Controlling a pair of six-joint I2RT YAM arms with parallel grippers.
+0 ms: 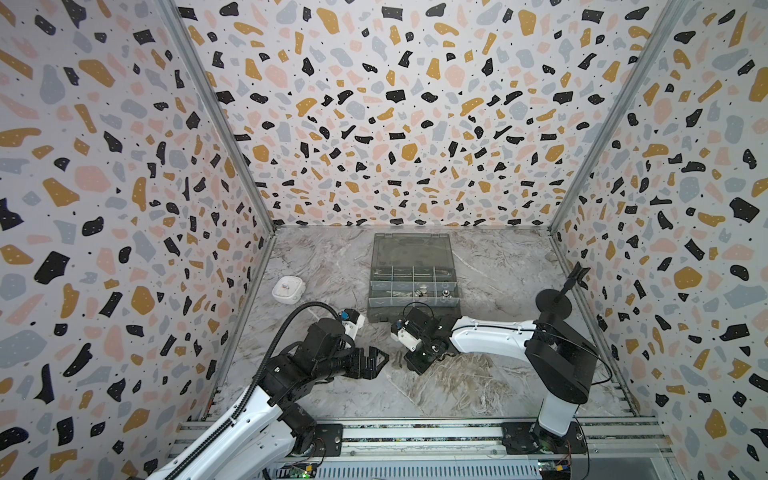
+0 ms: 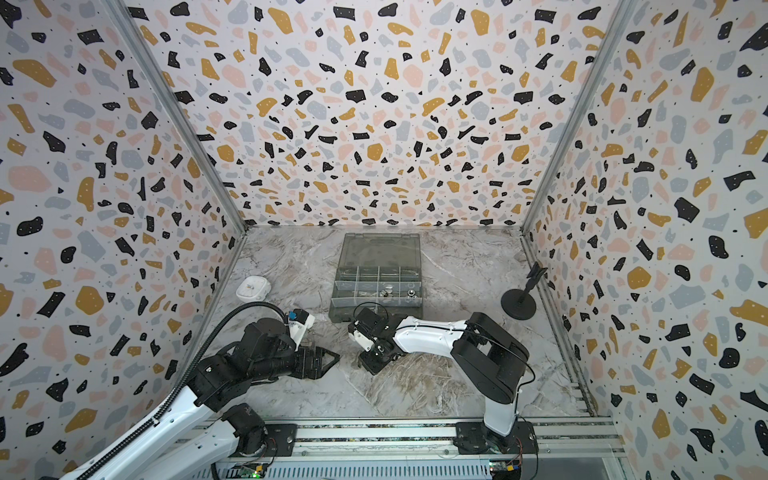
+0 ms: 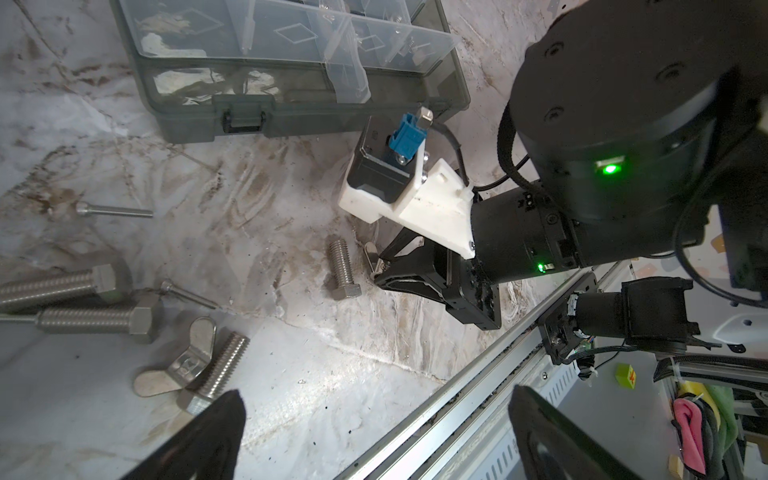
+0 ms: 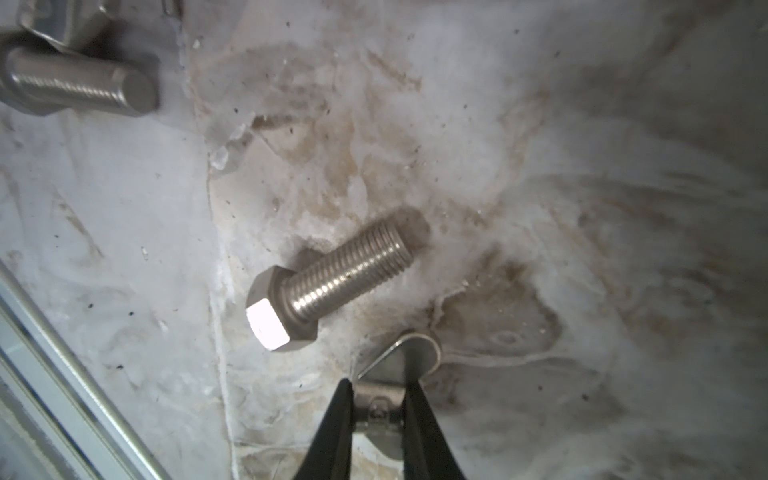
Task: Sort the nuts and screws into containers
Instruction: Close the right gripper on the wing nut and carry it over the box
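Where terrazzo-patterned walls point(image 1: 124, 208) enclose the grey marbled tabletop point(image 1: 498, 270), we see the translucent grey organiser box point(image 1: 409, 251) open. Left wrist: left gripper point(image 3: 374, 399) spread wide, silver threaded bolts point(image 3: 95, 322) cropped. Right wrist: right gripper point(image 4: 378, 390) pinches a half-hidden silver winged nut point(image 4: 415, 353) beside one bolt.

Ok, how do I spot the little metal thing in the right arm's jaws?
In front of the grey organiser box, the right gripper points down at the marble table. The wing nut sits between its jaws, beside a short bolt; unlike the threaded bolt, it has flat ears.
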